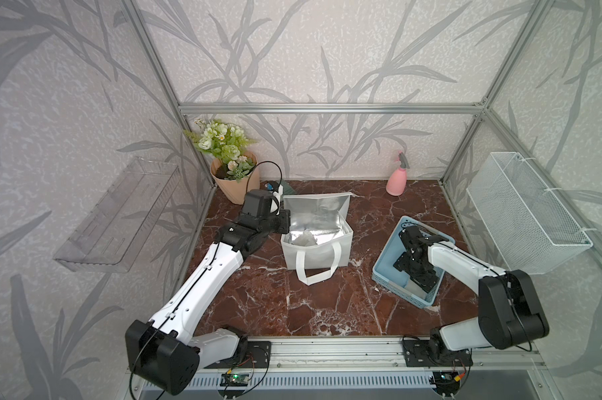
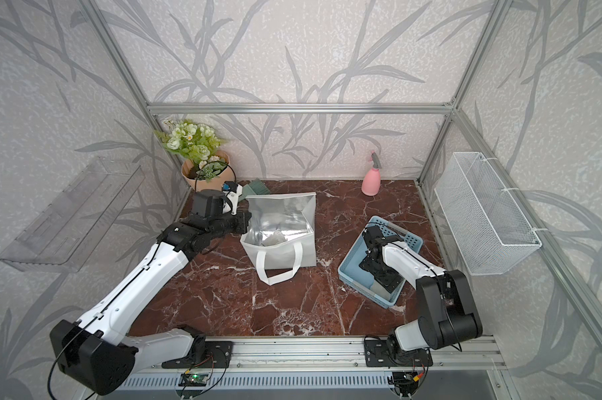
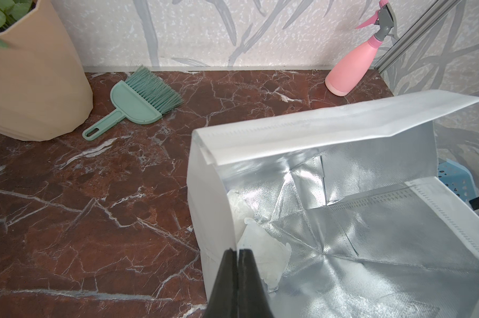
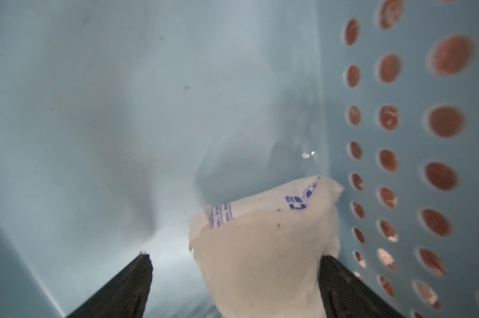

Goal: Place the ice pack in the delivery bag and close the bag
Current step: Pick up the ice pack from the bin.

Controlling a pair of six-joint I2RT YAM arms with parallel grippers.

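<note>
The ice pack (image 4: 266,247) is not in the bag yet. It lies in the blue tray (image 1: 385,250), a soft whitish pouch with blue print, close against the tray's holed wall. The right gripper (image 4: 235,258) is down inside the tray with its jaws spread wide on either side of the pack. One finger is right at the pack's edge and the other stands clear of it. In both top views the arm hides nearly all of the pack.

The delivery bag (image 1: 322,256) stands upright near the middle of the marble table (image 1: 292,304), well apart from the tray. Its flap lid (image 1: 315,204) is up at the back and the silver lining shows. The left gripper (image 3: 237,251) sits at the bag's side wall, fingers clenched together on the top edge — the fabric appears to run in between them. Inside, a crumpled white pouch (image 3: 263,256) lies in the corner just beside that gripper.

Along the back wall are a flower pot (image 1: 237,187), a green brush (image 3: 139,102) and a pink spray bottle (image 1: 396,180).
</note>
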